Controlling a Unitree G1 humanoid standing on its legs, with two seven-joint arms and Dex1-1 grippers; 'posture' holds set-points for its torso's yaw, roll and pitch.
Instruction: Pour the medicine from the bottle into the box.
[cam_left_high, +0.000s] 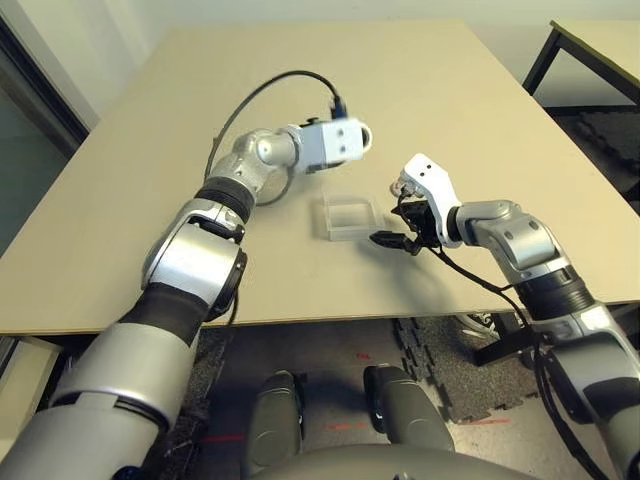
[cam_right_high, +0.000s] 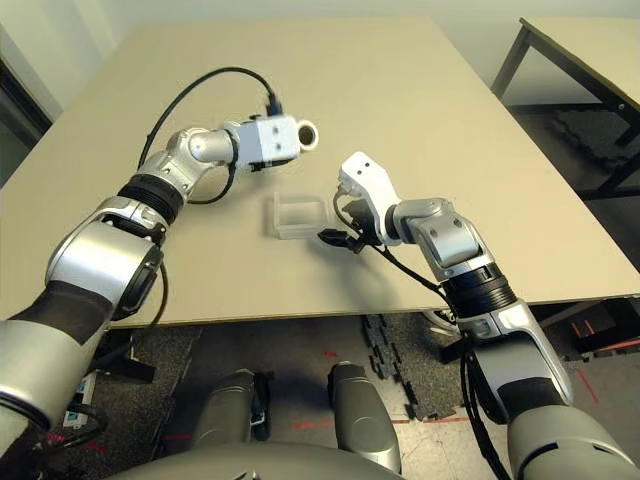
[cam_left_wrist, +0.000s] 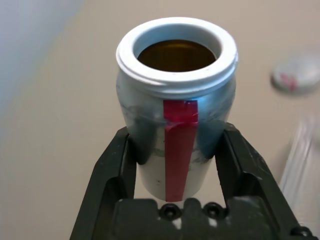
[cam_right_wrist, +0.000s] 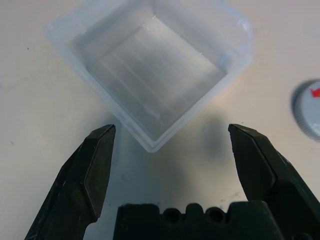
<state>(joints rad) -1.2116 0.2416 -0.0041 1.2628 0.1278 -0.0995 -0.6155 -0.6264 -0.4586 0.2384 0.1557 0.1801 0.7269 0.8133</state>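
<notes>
Bottle (cam_left_wrist: 175, 115): 1, clamped in left tool (cam_left_wrist: 177, 165) | box (cam_right_wrist: 150, 70): 1 | right tool (cam_right_wrist: 172, 150) agape, empty

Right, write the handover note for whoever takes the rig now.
Left gripper: shut on the bottle, uncapped, held above the table beside the box.
Right gripper: open, empty, just short of the box on the table.
Cap: lies on the table near the box.
Done: bottle opened and lifted.
Left: tip it over the box; the box looks empty.

Beige table (cam_left_high: 150, 200), clear box (cam_left_high: 351, 215) on it, grey cap (cam_right_wrist: 310, 110) beside
</notes>
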